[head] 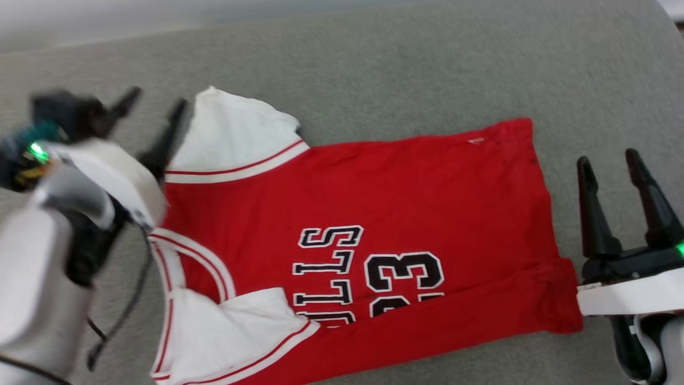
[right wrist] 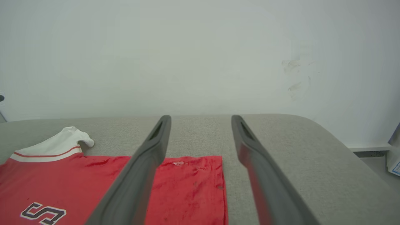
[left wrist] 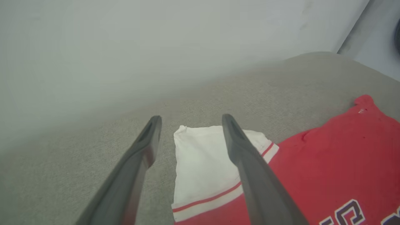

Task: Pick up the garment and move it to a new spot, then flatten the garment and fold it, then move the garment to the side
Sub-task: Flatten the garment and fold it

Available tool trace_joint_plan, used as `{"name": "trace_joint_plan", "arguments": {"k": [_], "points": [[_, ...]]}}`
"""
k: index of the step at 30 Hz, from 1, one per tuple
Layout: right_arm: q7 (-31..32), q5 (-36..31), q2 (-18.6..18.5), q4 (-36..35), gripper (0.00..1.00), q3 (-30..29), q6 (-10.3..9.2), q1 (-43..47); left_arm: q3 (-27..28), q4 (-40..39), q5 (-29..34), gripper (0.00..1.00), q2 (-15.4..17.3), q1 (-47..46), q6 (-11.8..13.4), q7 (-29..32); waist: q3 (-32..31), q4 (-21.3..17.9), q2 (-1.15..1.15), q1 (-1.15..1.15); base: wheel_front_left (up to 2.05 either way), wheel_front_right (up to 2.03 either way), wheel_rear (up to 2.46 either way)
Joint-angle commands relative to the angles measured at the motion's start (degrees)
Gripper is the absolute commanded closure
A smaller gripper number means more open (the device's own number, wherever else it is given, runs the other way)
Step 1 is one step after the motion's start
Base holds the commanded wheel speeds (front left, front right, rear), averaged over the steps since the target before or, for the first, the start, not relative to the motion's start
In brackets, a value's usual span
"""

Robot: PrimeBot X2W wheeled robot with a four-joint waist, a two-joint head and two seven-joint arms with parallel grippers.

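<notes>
The garment (head: 374, 214) is a red jersey with white sleeves, striped trim and black lettering with the number 23. It lies spread on the grey padded surface (head: 374, 69), collar to the left, its near long edge folded up over the lettering. My left gripper (head: 155, 109) is open at the far white sleeve (left wrist: 200, 162), above it, nothing between its fingers. Off the hem at the right, my right gripper (head: 609, 166) is open and holds nothing. In the right wrist view the garment (right wrist: 78, 184) shows at lower left, its hem corner (right wrist: 215, 162) beside my right gripper (right wrist: 200, 120).
The grey surface has bare room beyond the jersey and to its right (right wrist: 297, 162), ending in a rounded corner (head: 646, 16). A pale wall (right wrist: 200, 47) rises behind it. Floor and a box edge (right wrist: 394, 159) show past the right end.
</notes>
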Motion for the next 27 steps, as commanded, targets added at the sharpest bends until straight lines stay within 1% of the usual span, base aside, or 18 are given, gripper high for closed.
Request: {"name": "trace_joint_plan", "arguments": {"k": [1,4,7,11,14,19,21,23,27], "points": [[-0.4,0.4,0.5,0.4,0.00,0.4,-0.02,-0.6,0.1,1.2,-1.3,0.00,0.9,-2.0,0.0,2.8,3.5,-3.5,0.00,-0.01,0.00,0.00,0.00],[-1.1,1.0,1.1,1.6,0.00,1.1,-0.02,-1.6,-1.1,5.0,-4.2,0.00,5.3,-7.9,0.0,12.7,5.8,-5.6,0.00,-0.01,0.00,0.00,0.00],[-1.7,1.3,1.7,3.3,0.00,1.3,-0.02,-2.1,-1.6,7.9,-7.3,0.00,8.1,-12.6,0.0,21.0,7.6,-7.2,0.00,-0.01,0.00,0.00,0.00],[-2.3,1.4,2.4,4.9,0.00,2.0,-0.02,-3.1,-1.8,10.4,-10.3,0.00,10.7,-17.5,0.0,30.4,9.5,-8.9,0.00,-0.01,0.00,0.00,0.00],[-2.8,1.5,2.6,5.8,0.00,2.5,-0.02,-3.7,-2.4,11.4,-11.6,0.00,11.5,-20.3,0.0,35.7,10.9,-9.7,0.00,-0.01,0.00,0.00,0.00],[-3.2,1.6,2.9,6.8,0.00,3.4,-0.02,-4.7,-4.0,12.7,-11.0,0.00,12.2,-23.5,0.6,40.7,12.5,-10.5,0.00,-0.01,0.00,0.00,0.00],[-3.2,1.6,3.1,7.0,0.00,3.7,-0.02,-5.2,-4.7,13.5,-9.8,0.00,12.5,-24.3,1.2,41.1,13.0,-10.7,0.00,-0.01,0.00,0.00,0.00],[-3.3,1.6,3.2,7.2,0.00,3.9,-0.02,-5.5,-5.7,14.5,-8.8,0.00,12.4,-24.4,1.2,41.4,13.3,-10.9,0.00,-0.01,0.00,0.00,0.00],[-3.3,1.4,3.3,7.6,0.00,4.3,-0.02,-5.7,-7.0,16.2,-8.5,0.00,11.5,-24.2,1.0,41.1,13.6,-11.1,0.00,-0.01,0.00,0.00,0.00]]}}
